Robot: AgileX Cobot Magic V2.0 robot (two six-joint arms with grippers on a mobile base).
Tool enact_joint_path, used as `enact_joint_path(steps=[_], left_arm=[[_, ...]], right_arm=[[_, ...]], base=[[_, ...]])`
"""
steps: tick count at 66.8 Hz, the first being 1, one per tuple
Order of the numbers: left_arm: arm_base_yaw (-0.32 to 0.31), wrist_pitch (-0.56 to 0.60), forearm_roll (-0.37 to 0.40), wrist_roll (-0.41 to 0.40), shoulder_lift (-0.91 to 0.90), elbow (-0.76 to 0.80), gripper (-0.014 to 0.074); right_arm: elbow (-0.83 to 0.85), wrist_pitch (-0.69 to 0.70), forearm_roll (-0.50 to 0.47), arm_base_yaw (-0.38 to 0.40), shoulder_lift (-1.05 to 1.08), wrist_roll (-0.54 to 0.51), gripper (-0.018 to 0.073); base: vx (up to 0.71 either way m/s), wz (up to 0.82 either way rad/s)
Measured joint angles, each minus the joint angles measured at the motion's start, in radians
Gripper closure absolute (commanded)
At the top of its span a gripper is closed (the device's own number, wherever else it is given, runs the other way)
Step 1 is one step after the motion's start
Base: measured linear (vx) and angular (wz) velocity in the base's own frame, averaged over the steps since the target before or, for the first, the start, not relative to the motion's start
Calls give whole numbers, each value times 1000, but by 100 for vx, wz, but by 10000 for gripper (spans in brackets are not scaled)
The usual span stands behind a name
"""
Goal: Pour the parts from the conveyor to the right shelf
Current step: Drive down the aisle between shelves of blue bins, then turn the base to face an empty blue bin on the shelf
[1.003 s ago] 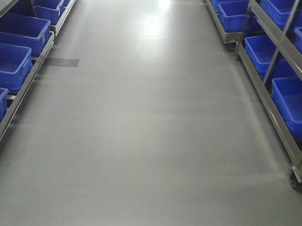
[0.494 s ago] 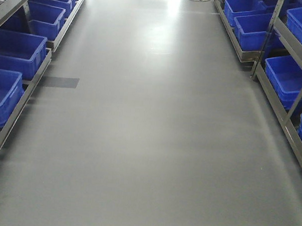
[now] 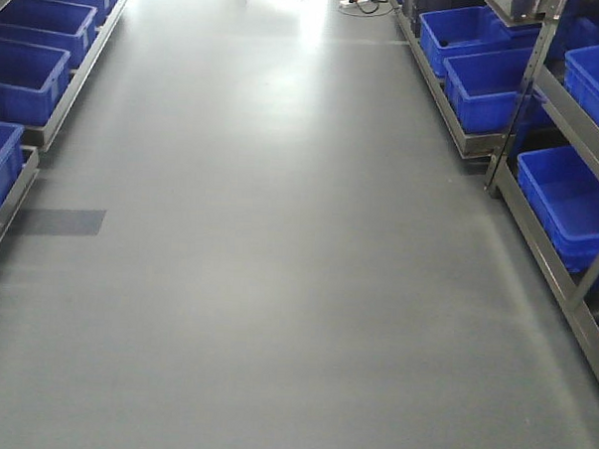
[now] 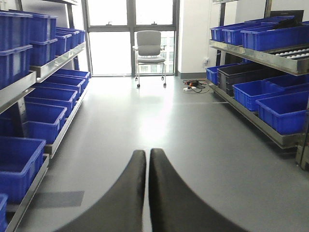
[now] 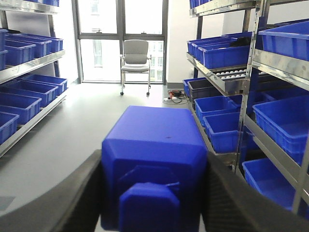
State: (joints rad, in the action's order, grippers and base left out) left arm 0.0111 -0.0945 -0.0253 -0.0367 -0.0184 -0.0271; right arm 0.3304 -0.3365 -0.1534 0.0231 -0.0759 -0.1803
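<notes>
My right gripper (image 5: 154, 162) is shut on a blue plastic container (image 5: 154, 135), its black fingers (image 5: 82, 188) pressed against both of the container's sides. I cannot see inside the container. The right shelf (image 3: 544, 91) is a metal rack holding blue bins (image 3: 485, 83); it also shows in the right wrist view (image 5: 251, 72), with a roller track (image 5: 234, 74) on its middle level. My left gripper (image 4: 147, 153) is shut and empty, held over the grey floor. Neither gripper shows in the front view.
A left rack (image 3: 57, 95) with blue bins (image 3: 22, 78) lines the aisle. A dark patch (image 3: 59, 221) marks the grey floor. An office chair (image 4: 148, 48) and a cable bundle (image 4: 193, 87) sit at the far end by the windows.
The front view has advanced down the aisle. The floor patch has slid down and left in the frame, and the racks on both sides have passed backward.
</notes>
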Motion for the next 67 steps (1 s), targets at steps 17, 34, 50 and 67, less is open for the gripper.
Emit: enact_joint_path(steps=[17, 34, 50, 67], left_arm=[[0, 0, 0, 0, 0, 0, 603], [0, 0, 0, 0, 0, 0, 603], [0, 0, 0, 0, 0, 0, 603], [0, 0, 0, 0, 0, 0, 603]], right_arm=[[0, 0, 0, 0, 0, 0, 564], [0, 0, 0, 0, 0, 0, 564], [0, 0, 0, 0, 0, 0, 564], [0, 0, 0, 0, 0, 0, 564]], base=[[66, -2], [64, 11], [60, 10], [55, 7]])
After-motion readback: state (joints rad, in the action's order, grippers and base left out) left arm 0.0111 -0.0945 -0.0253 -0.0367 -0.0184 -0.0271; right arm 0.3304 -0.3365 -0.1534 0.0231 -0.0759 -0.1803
